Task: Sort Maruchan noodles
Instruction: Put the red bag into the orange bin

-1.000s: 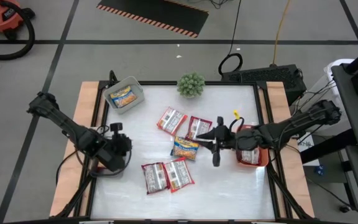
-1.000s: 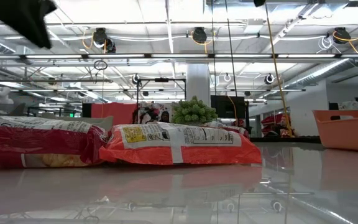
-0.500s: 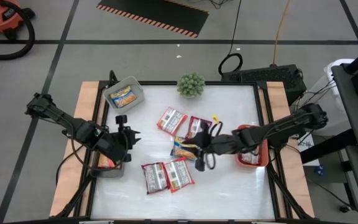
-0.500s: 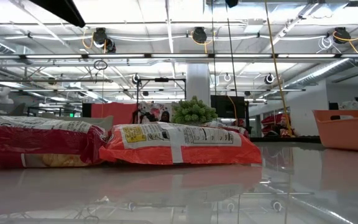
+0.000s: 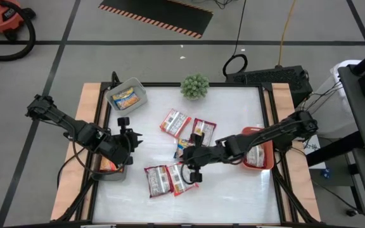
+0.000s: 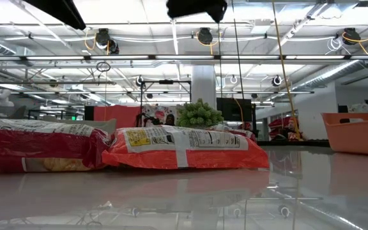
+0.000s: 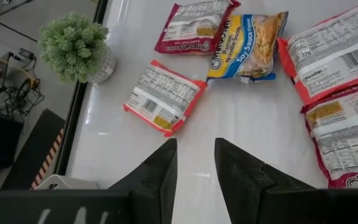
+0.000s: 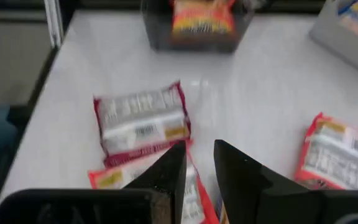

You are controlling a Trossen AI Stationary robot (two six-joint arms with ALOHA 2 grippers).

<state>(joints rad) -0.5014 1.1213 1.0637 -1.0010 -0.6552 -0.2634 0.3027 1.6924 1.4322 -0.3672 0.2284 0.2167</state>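
Several Maruchan noodle packets lie flat on the white table. Two red ones [image 5: 158, 180] [image 5: 182, 177] are near the front. Two more red ones [image 5: 175, 122] [image 5: 203, 130] and a yellow one [image 7: 248, 45] lie mid-table. My right gripper [image 5: 192, 172] hovers over the front red pair, narrowly open and empty, above one packet's edge [image 8: 188, 186]. My left gripper [image 5: 134, 137] hangs above the dark bin [image 5: 109, 170] at the near left, narrowly open and empty [image 7: 194, 144].
The dark bin holds an orange packet [image 8: 197, 22]. A grey bin [image 5: 127, 95] with a yellow packet stands at the far left. An orange bin [image 5: 258, 155] with red packets stands at the right. A potted plant [image 5: 195, 85] stands at the far edge. Bare table lies near the front right.
My right gripper has swung from over the mid-table packets toward the table's left and sunk a little; it now hangs over the front red packets. My left gripper first rose off the dark bin and tipped up, then kept still. No packet has moved.
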